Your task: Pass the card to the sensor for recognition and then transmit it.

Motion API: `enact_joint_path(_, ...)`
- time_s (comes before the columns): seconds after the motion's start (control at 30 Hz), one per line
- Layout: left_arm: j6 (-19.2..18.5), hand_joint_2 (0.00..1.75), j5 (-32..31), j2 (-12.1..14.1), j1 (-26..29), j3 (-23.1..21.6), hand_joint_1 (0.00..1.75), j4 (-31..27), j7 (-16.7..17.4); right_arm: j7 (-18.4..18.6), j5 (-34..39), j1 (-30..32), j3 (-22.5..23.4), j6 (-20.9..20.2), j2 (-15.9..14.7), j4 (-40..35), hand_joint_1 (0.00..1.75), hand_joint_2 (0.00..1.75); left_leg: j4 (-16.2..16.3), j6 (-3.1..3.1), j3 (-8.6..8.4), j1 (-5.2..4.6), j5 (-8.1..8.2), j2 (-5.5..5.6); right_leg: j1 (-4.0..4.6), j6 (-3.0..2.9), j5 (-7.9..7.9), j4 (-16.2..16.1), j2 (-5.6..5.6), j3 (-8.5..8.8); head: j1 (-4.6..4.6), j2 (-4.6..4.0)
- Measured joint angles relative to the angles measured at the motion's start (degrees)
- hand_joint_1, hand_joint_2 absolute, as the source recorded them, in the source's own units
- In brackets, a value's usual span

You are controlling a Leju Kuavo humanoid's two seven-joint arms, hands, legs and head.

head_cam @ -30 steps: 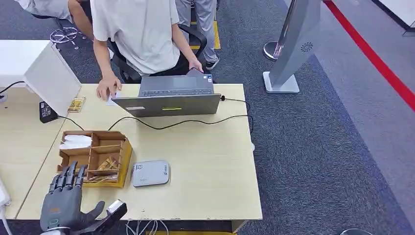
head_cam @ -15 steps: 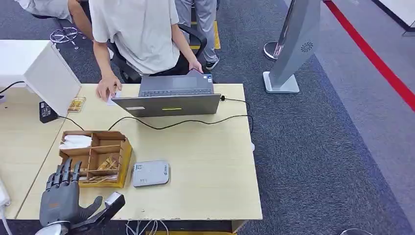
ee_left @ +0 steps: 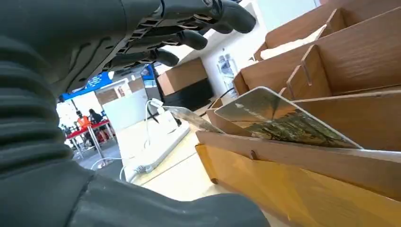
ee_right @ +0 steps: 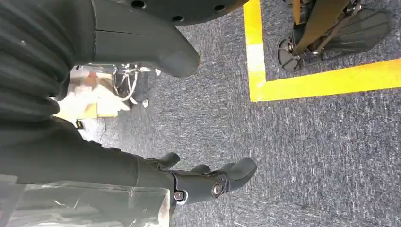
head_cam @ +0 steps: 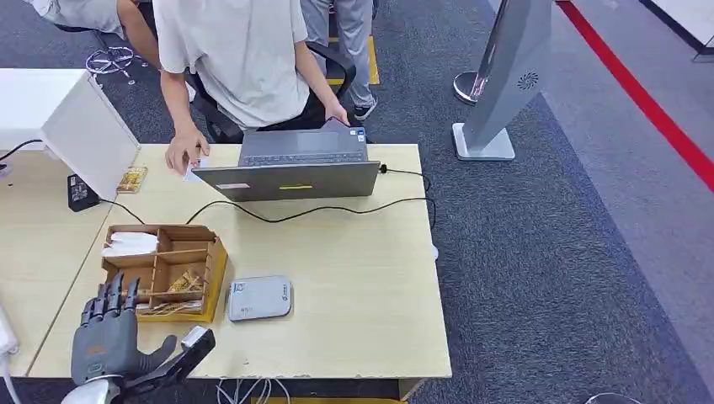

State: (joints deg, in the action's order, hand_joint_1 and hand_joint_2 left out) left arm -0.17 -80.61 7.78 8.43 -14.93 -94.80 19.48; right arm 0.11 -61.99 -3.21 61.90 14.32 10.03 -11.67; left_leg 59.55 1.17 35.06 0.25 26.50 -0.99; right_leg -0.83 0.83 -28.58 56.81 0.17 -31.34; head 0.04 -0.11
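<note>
Left hand (head_cam: 105, 341) open beside box (head_cam: 164, 271).
Fingers (head_cam: 108, 295) spread, empty; card (ee_left: 283, 120) in box; right hand (ee_right: 142, 142) empty over floor.

Floor: dark grey carpet (head_cam: 539, 278) throughout, with a red barrier belt running diagonally above it at the far right and yellow tape lines (ee_right: 321, 80). A light wooden desk (head_cam: 362, 295) occupies the centre-left. A grey standing kiosk (head_cam: 505, 76) on a flat base stands beyond the desk. Even indoor lighting.
</note>
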Motion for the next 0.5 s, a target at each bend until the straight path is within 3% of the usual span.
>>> enact_joint_path(0.5, 0.2, 1.75, 0.2, -3.0, -2.2, 3.1, 1.75, 4.1, -4.2, -0.1, -0.9, -0.1, 0.0, -0.2, 0.0, 0.0, 0.00, 1.75, 0.0, 0.00, 0.00, -0.01, 0.00, 0.00, 0.00, 0.00, 0.01, 0.0, 0.01, 0.02, 0.02, 0.00)
